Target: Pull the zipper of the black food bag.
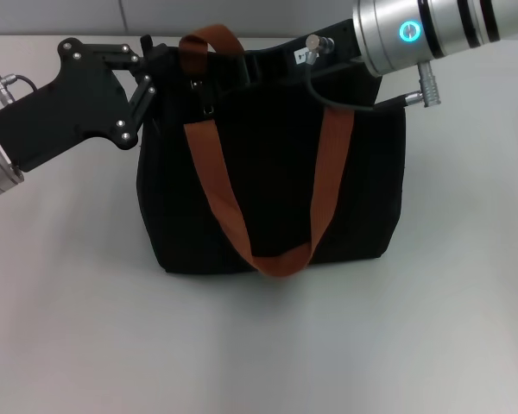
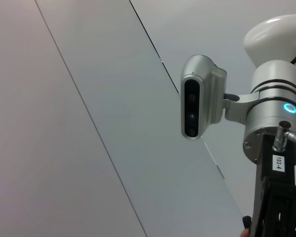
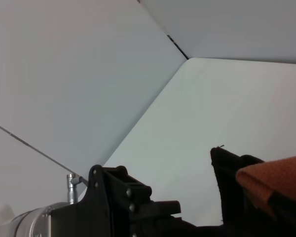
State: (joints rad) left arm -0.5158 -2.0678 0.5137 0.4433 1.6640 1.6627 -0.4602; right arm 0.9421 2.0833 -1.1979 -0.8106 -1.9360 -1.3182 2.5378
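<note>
Black food bag (image 1: pixel 272 185) stands upright on table (image 1: pixel 259 345), near middle. Left gripper (image 1: pixel 160 69) at bag's top left corner. Right gripper's fingers at top edge, left of centre. Zipper (image 1: pixel 205 110) pull at right gripper's fingertips.

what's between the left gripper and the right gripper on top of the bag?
In the head view, the rear orange strap arches over the black food bag top between the left gripper and right gripper.
</note>
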